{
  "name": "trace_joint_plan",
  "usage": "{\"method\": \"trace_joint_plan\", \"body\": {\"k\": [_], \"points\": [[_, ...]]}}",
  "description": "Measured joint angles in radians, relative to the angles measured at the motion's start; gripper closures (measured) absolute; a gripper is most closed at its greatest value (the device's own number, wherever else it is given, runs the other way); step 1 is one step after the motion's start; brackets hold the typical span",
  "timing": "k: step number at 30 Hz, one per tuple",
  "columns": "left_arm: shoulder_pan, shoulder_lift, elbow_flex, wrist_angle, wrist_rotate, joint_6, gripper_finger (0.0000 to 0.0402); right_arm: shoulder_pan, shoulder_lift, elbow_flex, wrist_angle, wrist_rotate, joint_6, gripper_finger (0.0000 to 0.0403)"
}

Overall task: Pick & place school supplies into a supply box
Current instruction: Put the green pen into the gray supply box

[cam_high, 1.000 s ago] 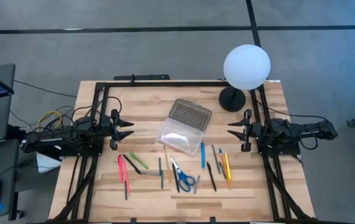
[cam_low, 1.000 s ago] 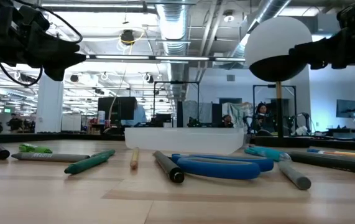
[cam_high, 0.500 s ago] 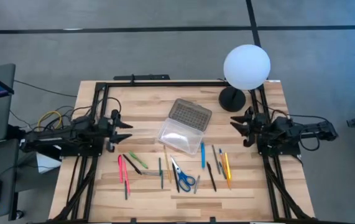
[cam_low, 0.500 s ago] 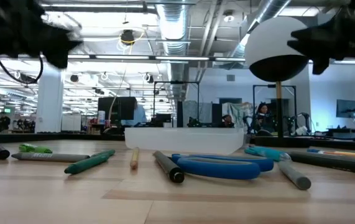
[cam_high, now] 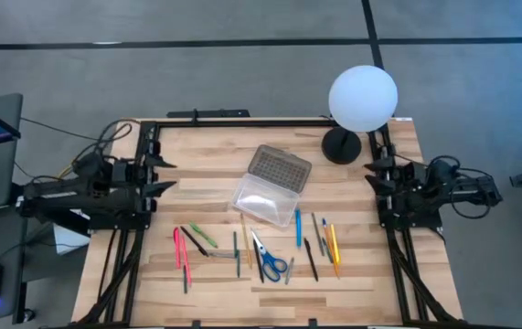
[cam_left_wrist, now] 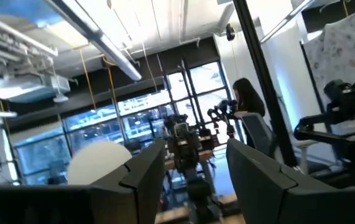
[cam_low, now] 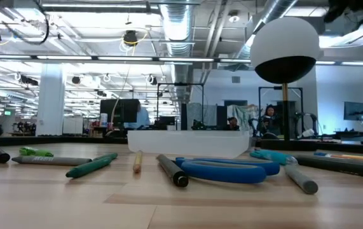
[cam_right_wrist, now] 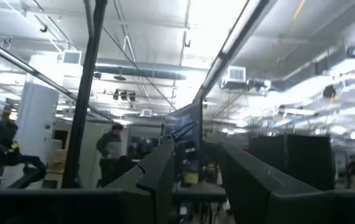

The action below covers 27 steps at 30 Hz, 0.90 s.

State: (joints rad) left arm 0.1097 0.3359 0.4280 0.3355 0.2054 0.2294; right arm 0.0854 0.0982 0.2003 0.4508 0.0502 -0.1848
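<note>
The supply box (cam_high: 272, 181) lies open mid-table, with pens, pencils and the scissors (cam_high: 268, 260) scattered in front of it. The left gripper (cam_high: 158, 174) is held spread at the table's left edge; the right gripper (cam_high: 371, 175), seemingly parted too (nothing held), is raised at the right edge.

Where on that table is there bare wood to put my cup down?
Bare wood lies between the supply box and the left pincer, and along the front edge below the scissors. The pens and pencils crowd the middle.
</note>
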Motion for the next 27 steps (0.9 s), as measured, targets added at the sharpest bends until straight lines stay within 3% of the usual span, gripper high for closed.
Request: {"method": "trace_joint_plan", "body": {"k": [3,6,10,17,21,27], "points": [[0.000,0.090,0.095,0.003,0.029,0.004,0.0233,-0.001,0.083,0.073,0.001,0.000,-0.009,0.0282],[0.000,0.178,0.182,-0.030,0.133,0.005,0.0233,-0.001,0.199,0.145,-0.025,-0.025,-0.030,0.0282],[-0.001,0.285,0.292,-0.216,0.202,0.041,0.0233,0.000,0.396,0.257,-0.097,-0.051,-0.045,0.0282],[-0.069,0.457,0.377,-0.484,0.025,0.071,0.0233,0.040,0.673,0.463,-0.215,-0.037,-0.121,0.0282],[-0.146,0.516,0.396,-0.647,-0.100,0.013,0.0233,0.094,0.796,0.556,-0.376,0.075,-0.138,0.0282],[-0.313,0.573,0.397,-0.810,-0.326,-0.147,0.0233,0.200,0.936,0.597,-0.434,0.215,-0.138,0.0282]]}}
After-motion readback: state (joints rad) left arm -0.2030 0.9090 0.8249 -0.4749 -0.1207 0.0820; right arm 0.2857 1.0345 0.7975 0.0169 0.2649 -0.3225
